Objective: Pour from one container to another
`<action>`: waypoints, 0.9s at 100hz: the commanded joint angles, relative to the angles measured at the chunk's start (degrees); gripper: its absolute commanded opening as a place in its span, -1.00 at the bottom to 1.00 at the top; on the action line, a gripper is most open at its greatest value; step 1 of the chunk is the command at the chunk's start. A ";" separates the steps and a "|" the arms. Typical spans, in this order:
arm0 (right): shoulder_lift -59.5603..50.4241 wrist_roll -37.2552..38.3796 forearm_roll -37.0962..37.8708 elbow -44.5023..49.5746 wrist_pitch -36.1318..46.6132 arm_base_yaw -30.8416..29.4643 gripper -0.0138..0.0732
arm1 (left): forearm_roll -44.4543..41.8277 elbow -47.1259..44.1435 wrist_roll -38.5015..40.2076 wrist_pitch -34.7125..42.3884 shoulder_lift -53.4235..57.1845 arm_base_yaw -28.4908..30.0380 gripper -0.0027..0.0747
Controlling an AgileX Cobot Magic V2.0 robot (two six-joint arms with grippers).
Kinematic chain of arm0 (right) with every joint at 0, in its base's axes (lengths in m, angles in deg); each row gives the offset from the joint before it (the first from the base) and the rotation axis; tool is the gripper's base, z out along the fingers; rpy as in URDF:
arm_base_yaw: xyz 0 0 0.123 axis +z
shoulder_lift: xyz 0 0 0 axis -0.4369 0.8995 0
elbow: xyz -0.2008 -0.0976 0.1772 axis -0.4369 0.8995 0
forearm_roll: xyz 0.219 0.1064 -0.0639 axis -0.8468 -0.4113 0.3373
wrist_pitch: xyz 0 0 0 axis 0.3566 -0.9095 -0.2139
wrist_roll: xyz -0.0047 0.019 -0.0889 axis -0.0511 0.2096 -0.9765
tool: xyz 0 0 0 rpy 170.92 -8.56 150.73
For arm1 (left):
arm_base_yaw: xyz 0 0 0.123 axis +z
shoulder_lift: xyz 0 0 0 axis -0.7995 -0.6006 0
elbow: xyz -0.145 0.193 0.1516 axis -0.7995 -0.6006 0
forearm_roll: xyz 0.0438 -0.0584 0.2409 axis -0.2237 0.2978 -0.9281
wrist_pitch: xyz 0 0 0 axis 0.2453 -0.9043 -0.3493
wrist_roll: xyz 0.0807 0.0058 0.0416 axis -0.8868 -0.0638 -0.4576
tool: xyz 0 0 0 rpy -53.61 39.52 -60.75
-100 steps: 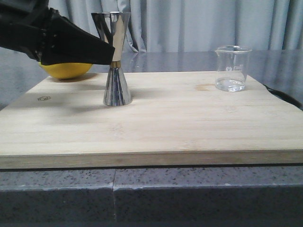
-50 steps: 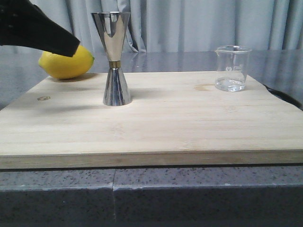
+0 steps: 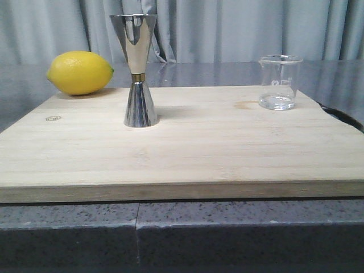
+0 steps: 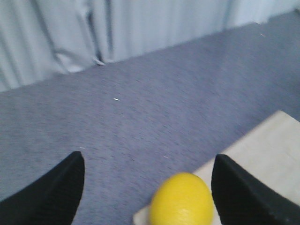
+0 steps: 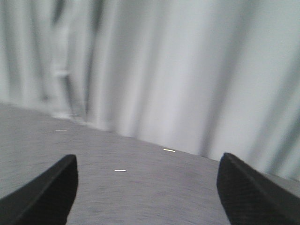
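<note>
Our left fingers [image 4: 146, 187] are spread wide and grasp nothing; in the left wrist view the lemon [image 4: 182, 199] sits in the gap between them, apart from both. Our right fingers [image 5: 147, 192] are equally wide apart and empty, with only grey worktop [image 5: 140, 187] and curtain [image 5: 164, 70] ahead of them. Neither arm shows in the front view.

The beaker [image 3: 278, 81] stands upright near the far right corner of the board [image 3: 182, 148], just inside its far edge, with a little clear liquid at its bottom. The jigger [image 3: 136, 68] stands upright on the left half of the board, well apart from the beaker. The lemon [image 3: 80, 72] lies on the board's far left corner.

Between jigger and beaker the board is bare, and the whole near half lies open too. A small mark sits near the board's left edge.

The board is pale wood, resting on a speckled grey worktop [image 3: 182, 222] with a seam in its near face. Pale grey curtain [image 3: 227, 28] closes the room behind.
</note>
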 commanded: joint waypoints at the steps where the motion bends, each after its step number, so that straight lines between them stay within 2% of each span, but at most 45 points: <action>1: -3.65 0.90 -2.40 -3.23 12.18 -0.28 0.59 | 0.39 3.68 9.53 9.22 3.64 1.26 0.39; 15: -5.61 0.13 -2.40 -4.60 25.05 -0.28 0.56 | -8.47 4.90 19.38 16.81 6.06 1.77 0.32; 22: -6.54 -2.47 -2.19 -4.60 26.55 -0.13 0.51 | -12.14 4.90 23.62 17.58 7.31 1.77 0.27; 39: -8.72 -2.50 -2.19 -4.60 26.87 3.16 0.38 | -20.37 4.90 31.57 15.77 10.98 1.77 0.26; 49: -9.33 -3.89 -2.19 -4.60 29.92 7.23 0.37 | -24.83 4.90 34.48 13.52 13.73 1.77 0.26; 63: -9.53 -9.04 -2.19 -4.60 40.96 15.26 0.37 | -30.47 4.90 38.23 10.78 18.22 1.77 0.26; 73: -9.77 -9.42 -2.19 -4.60 47.77 20.76 0.37 | -31.97 4.44 39.90 10.22 21.45 1.77 0.26; 90: -11.83 -9.51 -2.19 -4.60 49.23 27.29 0.37 | -31.94 2.37 40.90 9.89 26.65 1.77 0.26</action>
